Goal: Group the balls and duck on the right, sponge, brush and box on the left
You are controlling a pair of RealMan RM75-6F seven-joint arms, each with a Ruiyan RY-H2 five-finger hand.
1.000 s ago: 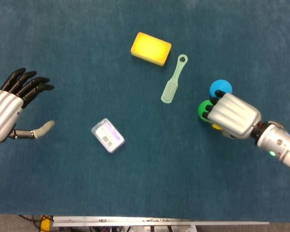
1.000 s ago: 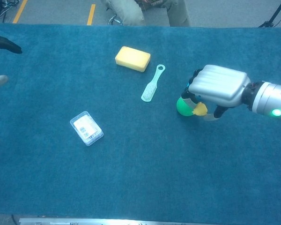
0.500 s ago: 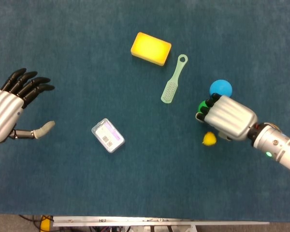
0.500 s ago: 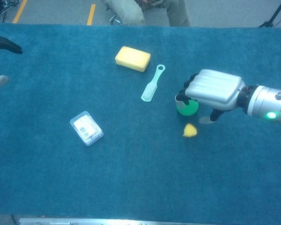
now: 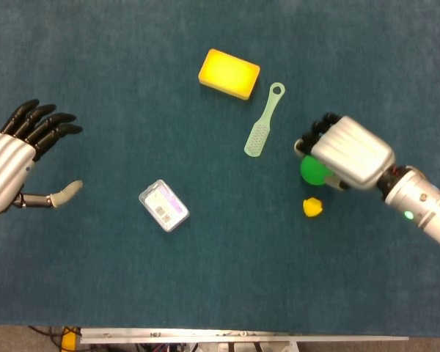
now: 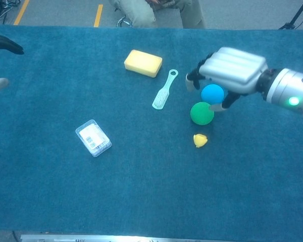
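- Sitting loose on the blue cloth now is the yellow duck (image 6: 200, 140), just below the green ball (image 6: 202, 113); a second ago it was tucked under the right hand (image 6: 231, 71), so it has been let go on the right side where it belongs.
- Since then the right hand has lifted away and moved up the table; it now hangs over the blue ball (image 6: 212, 94), which the chest view shows beside its curled fingers, with the thumb just by the ball.
- That hand does not have hold of the blue ball: the fingers hang above it, clear of it, and the ball lies loose on the cloth.
- From the head view the blue ball is hidden entirely beneath the hand, and only part of the green ball shows.
- Both balls and the duck now sit close together on the right, so that half of the sorting looks nearly done, to my eye.
- The left hand (image 5: 15, 160) has stayed where it was at the left edge, fingers spread, thumb out, holding nothing; in the chest view only its fingertips show at the frame's edge.
- The box (image 5: 163, 205) lies left of centre, untouched.
- The sponge (image 5: 229, 73) and brush (image 5: 264, 122) lie near the middle, the brush just beside the right hand's fingers; neither has moved, and both probably need to go further left.
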